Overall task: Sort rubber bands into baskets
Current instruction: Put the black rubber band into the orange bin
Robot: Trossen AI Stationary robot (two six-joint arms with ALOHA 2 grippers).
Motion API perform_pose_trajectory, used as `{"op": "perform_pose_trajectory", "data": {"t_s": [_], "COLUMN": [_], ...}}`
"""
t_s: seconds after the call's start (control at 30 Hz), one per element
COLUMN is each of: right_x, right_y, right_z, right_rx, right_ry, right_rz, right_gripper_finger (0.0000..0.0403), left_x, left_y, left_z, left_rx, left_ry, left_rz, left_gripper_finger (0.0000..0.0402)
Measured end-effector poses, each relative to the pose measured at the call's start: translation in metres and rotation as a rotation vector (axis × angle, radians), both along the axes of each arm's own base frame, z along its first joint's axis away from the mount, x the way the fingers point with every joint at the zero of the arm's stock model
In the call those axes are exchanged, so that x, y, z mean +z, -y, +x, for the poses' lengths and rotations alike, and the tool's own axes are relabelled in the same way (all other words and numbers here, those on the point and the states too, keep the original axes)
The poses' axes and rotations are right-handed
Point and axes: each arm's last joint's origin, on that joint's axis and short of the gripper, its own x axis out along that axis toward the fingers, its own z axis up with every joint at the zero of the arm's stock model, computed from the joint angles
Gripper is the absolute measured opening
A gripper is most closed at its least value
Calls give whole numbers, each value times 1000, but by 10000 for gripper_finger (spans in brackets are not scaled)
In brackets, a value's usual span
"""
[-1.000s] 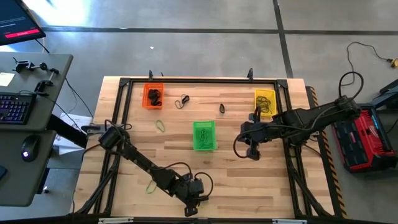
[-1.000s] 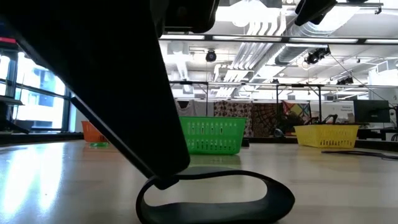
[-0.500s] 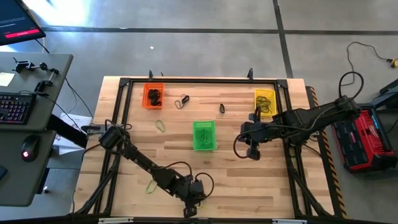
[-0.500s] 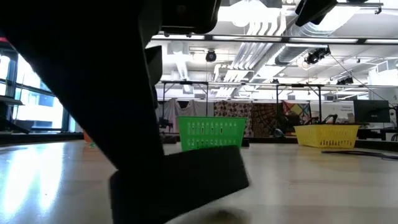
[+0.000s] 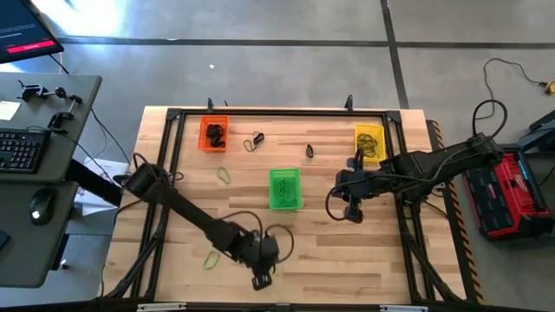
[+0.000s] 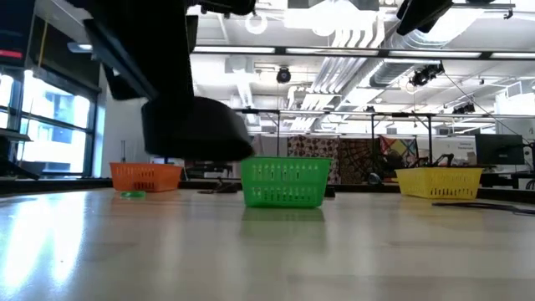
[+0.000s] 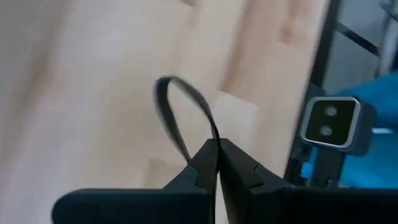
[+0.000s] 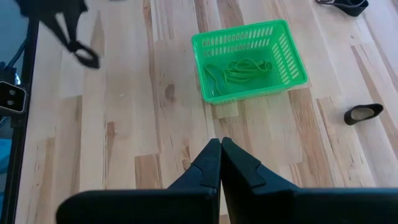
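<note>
Now the left gripper (image 7: pixel 216 149), jaws clenched on a black rubber band (image 7: pixel 180 115) above the worktop's near edge, has the orange basket (image 5: pixel 213 133) lying diagonally far-left; right jaws clenched empty.

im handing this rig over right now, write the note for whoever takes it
Left gripper: shut on a thin black rubber band loop, lifted above the table's near edge.
Right gripper: shut, empty, waiting over the table beside the green plastic basket.
Baskets: orange plastic basket far left holds dark bands; green one in the middle holds green bands; yellow plastic basket far right holds some bands.
Left to do: the held black band, probably for the orange basket; a yellowish-green band near the left front, a green loop left of the green basket, and two dark bands near the far edge.
</note>
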Motion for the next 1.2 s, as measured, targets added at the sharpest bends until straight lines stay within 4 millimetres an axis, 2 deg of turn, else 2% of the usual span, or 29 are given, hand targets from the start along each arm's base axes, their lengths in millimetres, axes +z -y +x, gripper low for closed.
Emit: {"op": "perform_pose_trajectory", "data": {"t_s": [0.27,0.5,0.77,0.97,1.2], "right_x": [0,1,2,2,3], "right_y": [0,0,0,0,1], "right_z": [0,2,2,2,5], "right_rx": [6,11,7,5,-8], "right_ry": [5,25,26,27,56], "right_rz": [-12,-11,-8,-6,3], "right_gripper_finger": [0,0,0,0,0], "left_x": [45,76,108,111,90], "left_y": [-50,-105,-171,-227,-275], "left_z": [-16,-42,-70,-104,-136], "left_rx": [133,256,443,570,649], "left_ry": [-75,-215,-282,-275,-357], "left_rz": [95,203,197,150,156], "left_gripper_finger": [0,0,0,0,0]}}
